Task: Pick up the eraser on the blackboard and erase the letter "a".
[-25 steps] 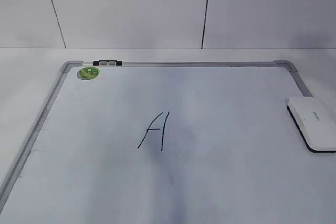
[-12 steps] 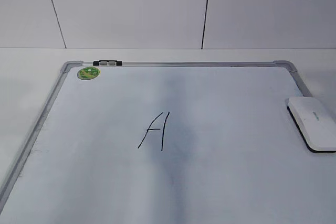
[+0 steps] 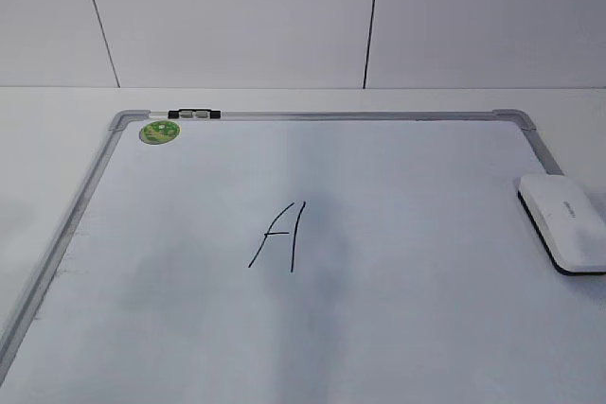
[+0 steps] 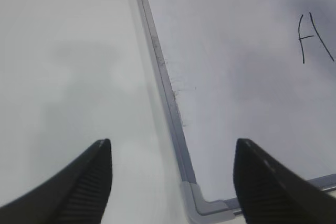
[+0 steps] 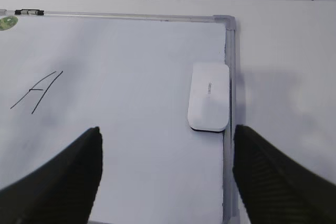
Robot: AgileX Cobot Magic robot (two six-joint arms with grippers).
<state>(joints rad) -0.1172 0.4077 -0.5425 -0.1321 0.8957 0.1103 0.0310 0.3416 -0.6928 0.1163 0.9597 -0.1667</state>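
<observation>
The eraser (image 5: 209,96) is seen lying flat at the right edge of the blackboard (image 3: 398,328), against the frame, its long side running along that frame. It is found just ahead of the right gripper (image 5: 167,174), whose jaws are spread wide and empty. The written letter (image 3: 278,236) is placed mid-board. The left gripper (image 4: 173,179), also spread, is held over the board's near left corner, so the right arm is judged nearer.

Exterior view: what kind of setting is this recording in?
Probably a lab tabletop: a framed blackboard lies flat on a plain white table, backed by bare white wall panels, with only an eraser on it.
</observation>
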